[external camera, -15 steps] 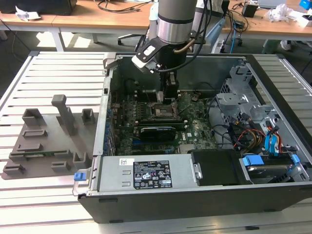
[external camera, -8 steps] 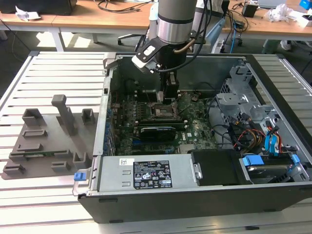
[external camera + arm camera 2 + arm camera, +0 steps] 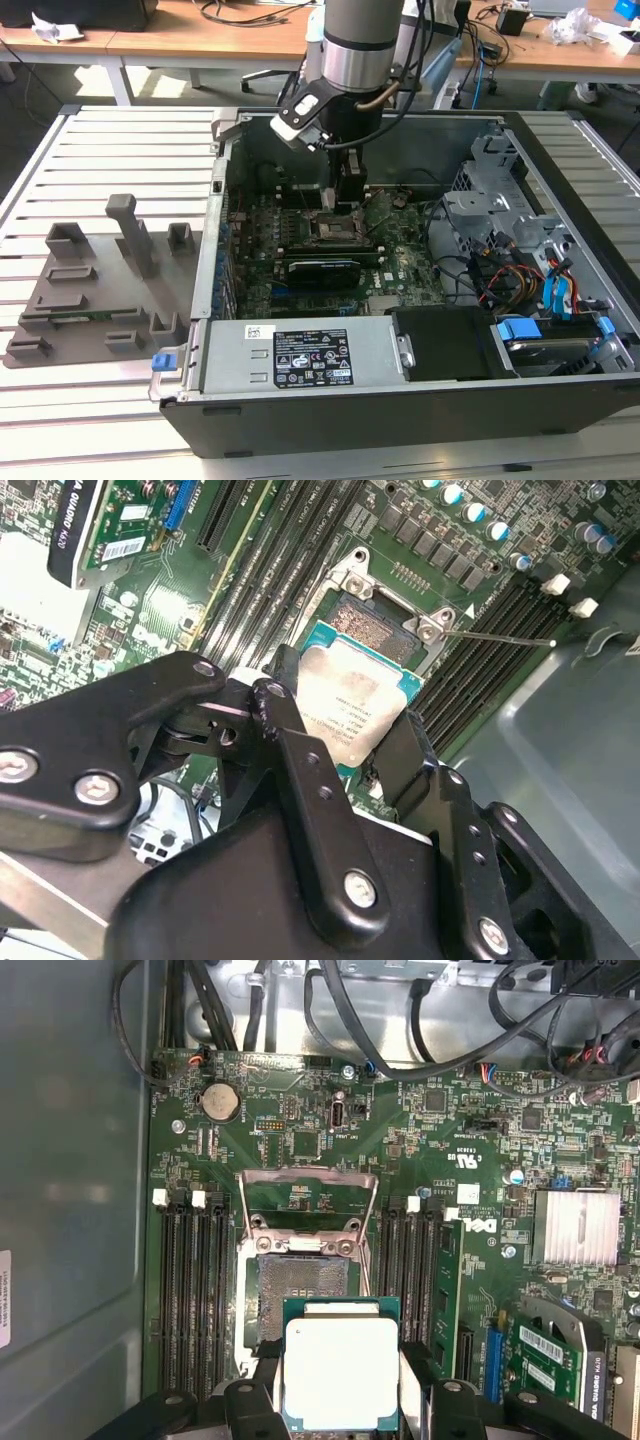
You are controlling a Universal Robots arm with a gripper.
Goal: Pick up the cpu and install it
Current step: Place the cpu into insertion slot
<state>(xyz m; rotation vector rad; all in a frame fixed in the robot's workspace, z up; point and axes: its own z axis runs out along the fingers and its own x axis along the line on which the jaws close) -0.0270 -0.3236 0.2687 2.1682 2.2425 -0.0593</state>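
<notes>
In the upper middle of the exterior view, inside the computer case (image 3: 420, 425), the hand (image 3: 348, 188) clamps the cpu (image 3: 340, 1365) between its fingers (image 3: 292, 752), close over the open socket (image 3: 300, 1285).

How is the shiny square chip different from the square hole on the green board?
The cpu has a flat silvery top; the socket is a dark, open recess. The cpu is clamped in the gripper; the socket is fixed to the motherboard. Both are square.
</notes>
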